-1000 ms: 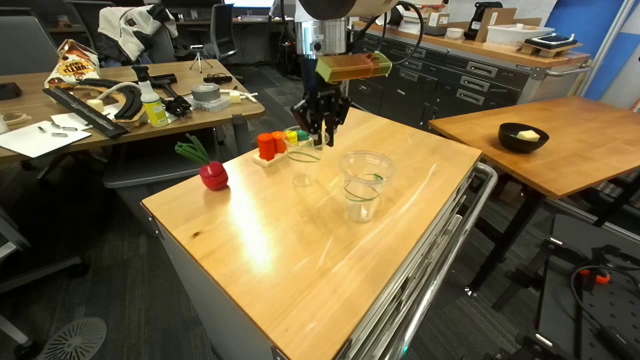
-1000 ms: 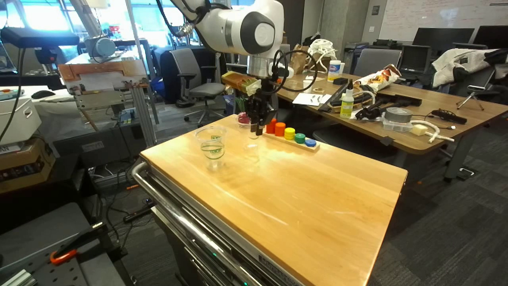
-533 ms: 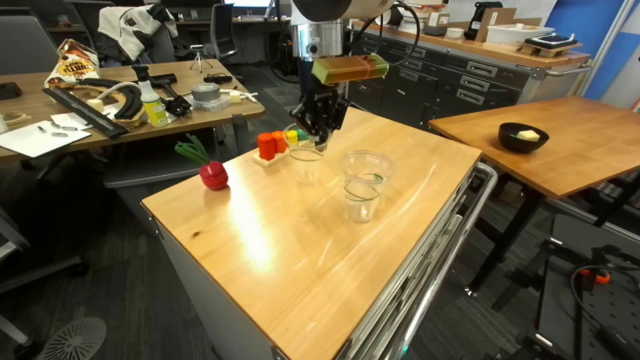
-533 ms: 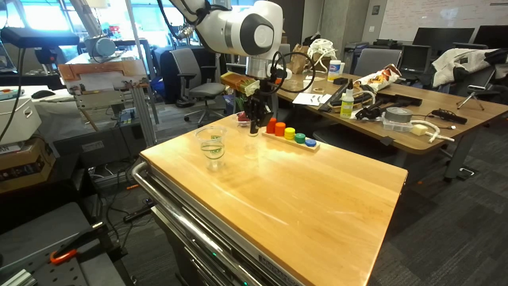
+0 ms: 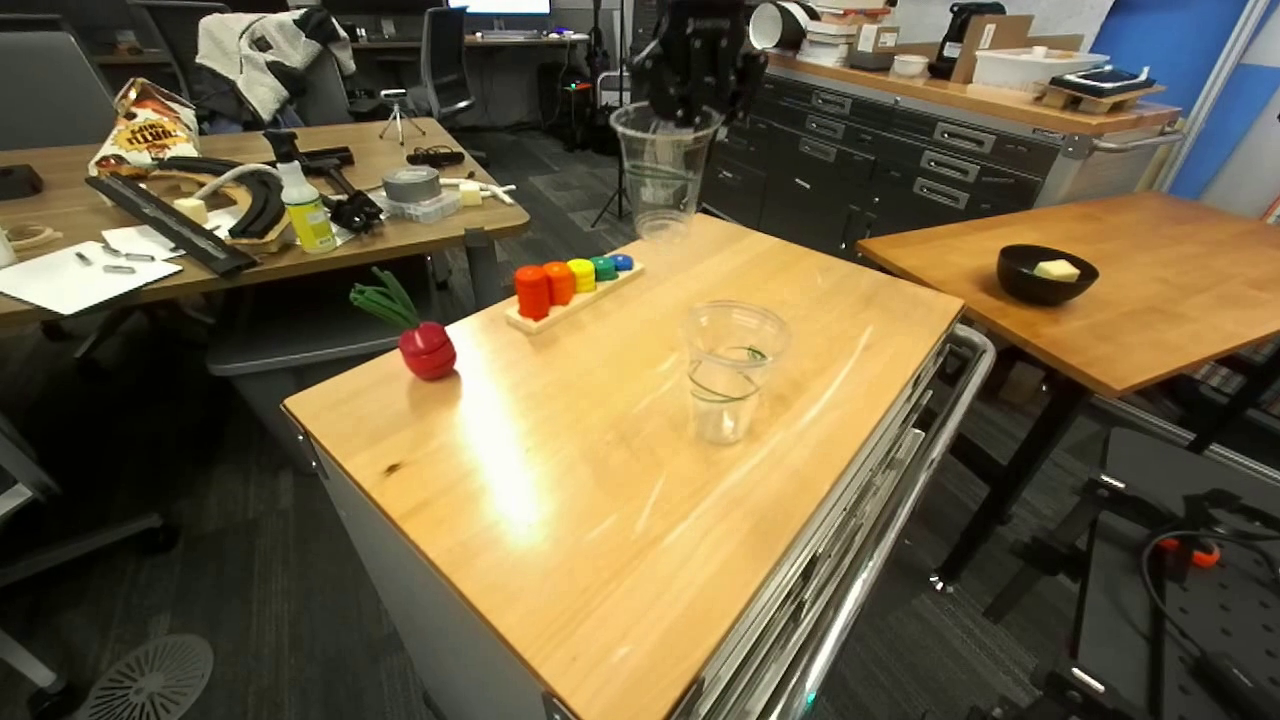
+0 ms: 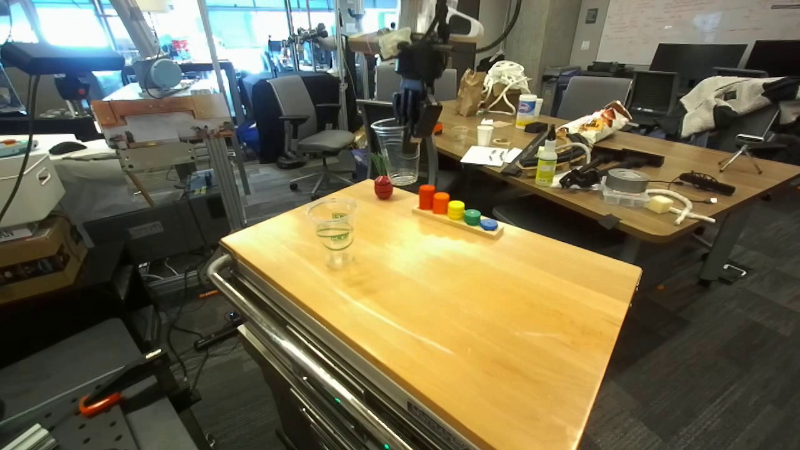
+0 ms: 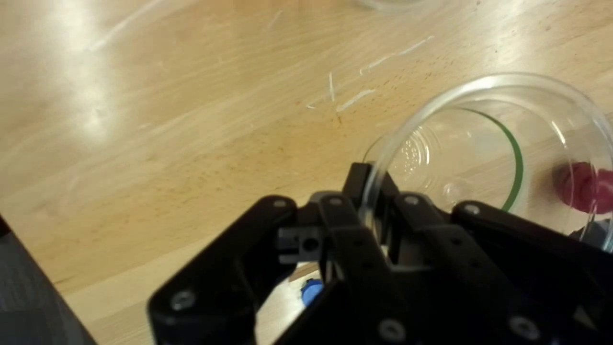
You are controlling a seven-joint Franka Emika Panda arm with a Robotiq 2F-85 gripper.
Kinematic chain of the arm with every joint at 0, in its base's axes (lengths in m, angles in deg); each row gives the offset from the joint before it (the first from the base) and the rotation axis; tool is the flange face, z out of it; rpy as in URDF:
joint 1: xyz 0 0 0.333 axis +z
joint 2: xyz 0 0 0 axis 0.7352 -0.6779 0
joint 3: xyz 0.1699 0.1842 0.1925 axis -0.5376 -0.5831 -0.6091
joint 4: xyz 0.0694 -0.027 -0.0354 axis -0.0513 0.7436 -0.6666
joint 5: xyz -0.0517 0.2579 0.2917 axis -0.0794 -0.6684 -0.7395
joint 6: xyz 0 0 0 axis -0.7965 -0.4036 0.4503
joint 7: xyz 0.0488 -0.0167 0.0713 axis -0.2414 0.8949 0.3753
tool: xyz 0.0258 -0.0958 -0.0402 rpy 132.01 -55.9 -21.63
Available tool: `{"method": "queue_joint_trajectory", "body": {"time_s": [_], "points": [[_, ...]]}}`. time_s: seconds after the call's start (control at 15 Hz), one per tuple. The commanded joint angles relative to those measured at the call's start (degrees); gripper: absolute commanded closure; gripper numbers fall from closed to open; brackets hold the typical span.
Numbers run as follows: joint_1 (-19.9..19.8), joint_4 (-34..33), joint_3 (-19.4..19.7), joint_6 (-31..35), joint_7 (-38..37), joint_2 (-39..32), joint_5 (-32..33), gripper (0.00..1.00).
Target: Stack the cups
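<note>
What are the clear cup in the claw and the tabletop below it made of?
The cup looks like smooth, glossy plastic: transparent, thin-walled, bright along its rim; glass is possible. The tabletop seems varnished wood: visible grain, shiny glare.

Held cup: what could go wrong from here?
1. Slip: the gripper pinches the held cup on one side only, so it might swing or slide.
2. Tip-over: the standing cup has nothing bracing it, so an off-centre descent could knock it.
3. Misalignment: the wrist view catches only a sliver of what is probably the standing cup, so lining up may be hard.
</note>
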Motion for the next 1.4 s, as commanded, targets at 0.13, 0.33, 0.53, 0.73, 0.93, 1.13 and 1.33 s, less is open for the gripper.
{"method": "queue_joint_trajectory", "body": {"time_s": [0.13, 0.33, 0.53, 0.73, 0.93, 1.13, 1.33], "points": [[-2.24, 10.08, 0.39, -8.85, -0.4, 17.19, -1.5, 0.98], [-2.57, 14.39, -0.29, -10.72, 0.36, 21.64, -2.65, 0.98], [-2.3, 20.86, -1.29, -6.98, 2.53, 24.85, -4.01, 0.98], [-1.9, 27.24, -2.68, 0.56, 4.04, 25.86, -4.5, 0.98], [-1.74, 32.09, -3.81, 10.68, 4.58, 24.94, -3.75, 0.98], [-1.56, 35.43, -4.44, 17.23, 5.54, 23.96, -4.21, 0.98], [-1.32, 37.25, -4.9, 19.87, 6.57, 23.17, -4.96, 0.98]]}}
